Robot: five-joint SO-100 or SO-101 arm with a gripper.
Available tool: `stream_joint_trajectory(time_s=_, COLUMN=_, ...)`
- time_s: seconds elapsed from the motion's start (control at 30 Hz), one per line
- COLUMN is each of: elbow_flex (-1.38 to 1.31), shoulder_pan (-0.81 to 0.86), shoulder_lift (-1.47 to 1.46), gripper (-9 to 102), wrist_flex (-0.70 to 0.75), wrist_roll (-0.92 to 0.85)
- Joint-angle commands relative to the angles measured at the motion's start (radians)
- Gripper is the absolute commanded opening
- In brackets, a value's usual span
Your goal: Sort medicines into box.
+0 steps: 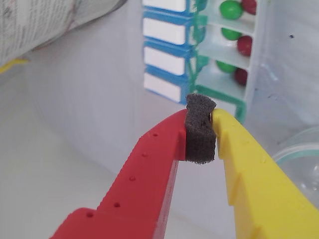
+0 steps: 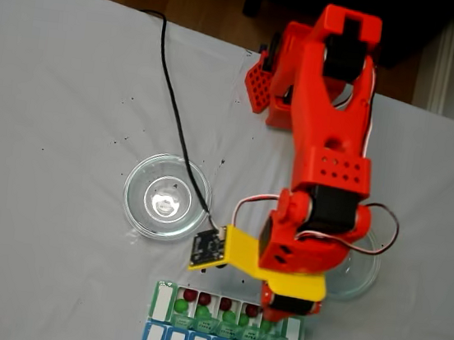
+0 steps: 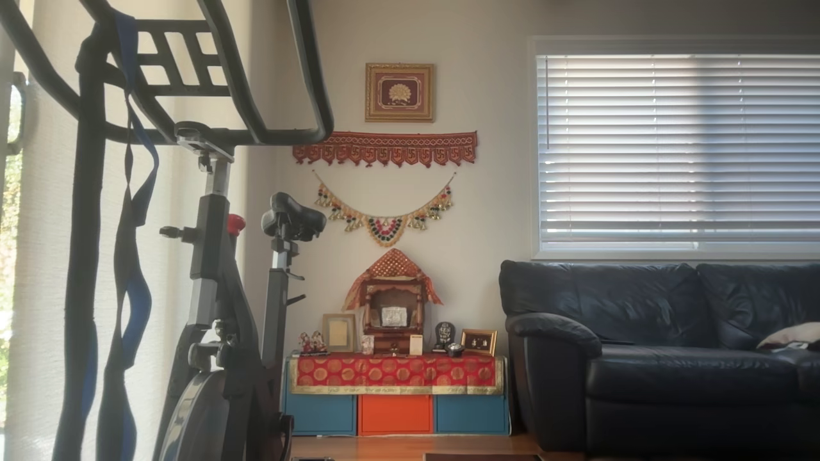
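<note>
In the fixed view, going left to right, a glass dish (image 2: pixel 166 196) sits at about nine o'clock from the arm's (image 2: pixel 325 161) wrist and looks empty. The pill box (image 2: pixel 163 301) lies at six o'clock, along the bottom edge, with its green lids open and red and green balls (image 2: pixel 187 295) paired in the compartments. A second glass dish (image 2: pixel 361 272) peeks out at three o'clock, mostly under the arm.

In the wrist view, the blue-lidded row (image 1: pixel 167 59) runs up toward twelve o'clock, with the green compartments just right of it holding a green ball (image 1: pixel 231 9) and a red ball (image 1: pixel 244 45) side by side. The gripper (image 1: pixel 202 130) hangs above the cloth just short of the box, its red finger (image 1: pixel 149 174) and yellow finger (image 1: pixel 251 174) nearly together, pinching only the dark foam pad (image 1: pixel 200 130); no ball is in it.

The balls look glossy, hard and light, so likely to roll and squirt out of a pinch. A grip is best taken across the middle, letting the foam give.
</note>
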Motion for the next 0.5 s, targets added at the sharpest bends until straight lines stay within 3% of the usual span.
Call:
stream_joint_trajectory(time_s=0.0, elbow_flex=0.017, shoulder_pan=-0.044, shoulder_lift=0.126, gripper=1, wrist_flex=-0.1, wrist_roll=0.031)
stream_joint_trajectory(time_s=0.2, elbow_flex=0.161, shoulder_pan=-0.066, shoulder_lift=0.118, gripper=1, wrist_flex=-0.373, wrist_roll=0.049)
stream_joint_trajectory(time_s=0.47, elbow_flex=0.153, shoulder_pan=-0.064, shoulder_lift=-0.021, gripper=1, wrist_flex=-0.495, wrist_roll=-0.017)
